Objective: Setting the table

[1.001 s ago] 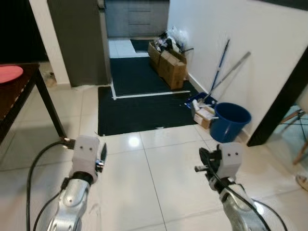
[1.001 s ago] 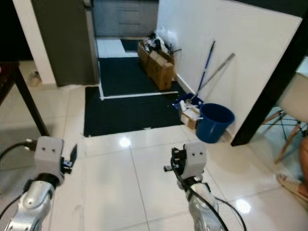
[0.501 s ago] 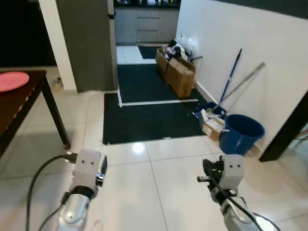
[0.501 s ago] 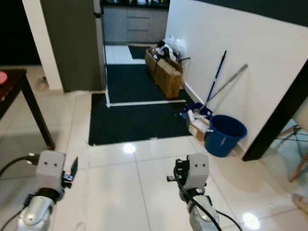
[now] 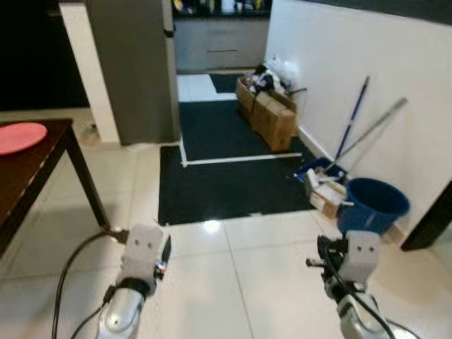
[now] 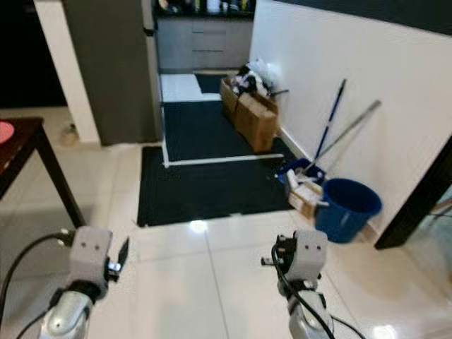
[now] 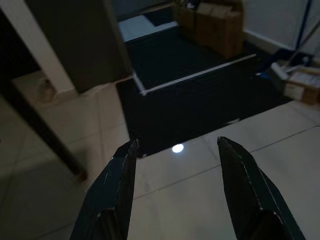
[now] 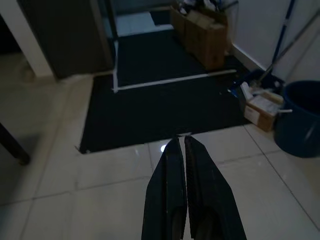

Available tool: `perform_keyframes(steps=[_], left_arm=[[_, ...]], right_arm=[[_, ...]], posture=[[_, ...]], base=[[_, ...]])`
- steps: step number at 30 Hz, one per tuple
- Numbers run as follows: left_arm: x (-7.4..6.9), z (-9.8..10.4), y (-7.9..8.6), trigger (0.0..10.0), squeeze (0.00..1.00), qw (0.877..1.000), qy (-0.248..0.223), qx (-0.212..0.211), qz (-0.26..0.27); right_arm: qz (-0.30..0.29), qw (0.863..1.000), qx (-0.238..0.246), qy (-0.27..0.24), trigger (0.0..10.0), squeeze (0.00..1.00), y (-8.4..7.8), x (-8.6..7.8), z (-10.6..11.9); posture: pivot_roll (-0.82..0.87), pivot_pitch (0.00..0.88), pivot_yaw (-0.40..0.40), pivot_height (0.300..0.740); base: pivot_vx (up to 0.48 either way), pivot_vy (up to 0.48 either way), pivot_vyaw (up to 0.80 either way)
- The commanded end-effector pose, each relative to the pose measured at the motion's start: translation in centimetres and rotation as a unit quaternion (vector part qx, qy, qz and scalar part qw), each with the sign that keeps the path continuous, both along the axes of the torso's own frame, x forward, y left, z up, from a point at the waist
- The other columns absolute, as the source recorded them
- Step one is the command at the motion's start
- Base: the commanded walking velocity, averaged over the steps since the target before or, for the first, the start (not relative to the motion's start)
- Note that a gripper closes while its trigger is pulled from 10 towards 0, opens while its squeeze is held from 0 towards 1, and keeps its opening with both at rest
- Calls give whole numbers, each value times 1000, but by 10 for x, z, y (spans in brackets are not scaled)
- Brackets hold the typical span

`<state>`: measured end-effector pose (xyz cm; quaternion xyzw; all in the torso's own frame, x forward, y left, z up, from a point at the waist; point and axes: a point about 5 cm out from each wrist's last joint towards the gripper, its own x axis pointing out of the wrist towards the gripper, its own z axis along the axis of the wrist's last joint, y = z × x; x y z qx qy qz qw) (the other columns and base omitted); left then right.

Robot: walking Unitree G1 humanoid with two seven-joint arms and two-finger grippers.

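Note:
A pink plate (image 5: 21, 136) lies on a dark wooden table (image 5: 32, 173) at the far left. Both arms are held low in front of me over the glossy tiled floor. My left gripper (image 7: 177, 141) is open, with nothing between its spread fingers; the table's leg (image 7: 45, 135) lies ahead of it to the left. My right gripper (image 8: 182, 139) is shut on nothing, its fingers pressed together and aimed at the edge of a black mat (image 8: 160, 105). From the head, the left wrist (image 5: 143, 252) and right wrist (image 5: 357, 256) sit side by side.
A black mat (image 5: 233, 173) leads to a kitchen doorway beside a grey column (image 5: 134, 67). Cardboard boxes (image 5: 272, 116), leaning mops (image 5: 357, 116), a small box (image 5: 326, 199) and a blue bucket (image 5: 374, 205) line the white wall on the right. Open tiles lie ahead.
The whole view has shifted: the camera has moved, bringing more of the table and plate into sight at left. Both arms keep the same pose, with fingers unchanged.

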<state>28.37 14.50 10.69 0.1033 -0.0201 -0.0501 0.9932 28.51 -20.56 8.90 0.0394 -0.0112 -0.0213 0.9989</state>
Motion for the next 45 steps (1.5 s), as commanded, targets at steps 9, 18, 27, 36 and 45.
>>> perform_keyframes(steps=[9, 18, 27, 36, 45], left_arm=[[-21, -50, 8, 10000, 0, 993, 91, 51, -51], [-25, -68, 3, 10000, 0, 987, 133, 50, -79], [-28, -81, 3, 10000, 0, 973, 206, -33, -93], [-28, -72, -5, 10000, 0, 975, 181, -39, -123], [-30, -74, -6, 10000, 0, 973, 187, -37, -127]], right_arm=[[-5, 994, 9, 111, 10000, 0, 10, -40, -65], [-19, 987, 2, 159, 10000, 0, 4, -56, -87], [-34, 992, -10, 122, 10000, 0, -4, -41, -72], [-93, 988, 104, 72, 10000, 0, -15, -35, -56], [-82, 981, 167, 46, 10000, 0, -13, -30, -49]], posture=[[22, 0, 92, 740], [27, 0, 91, 740], [20, 0, 95, 740], [22, 0, 96, 740], [19, 0, 101, 740]], base=[[349, 0, 0], [319, 0, 0], [0, 0, 0], [0, 0, 606], [0, 0, 787]])
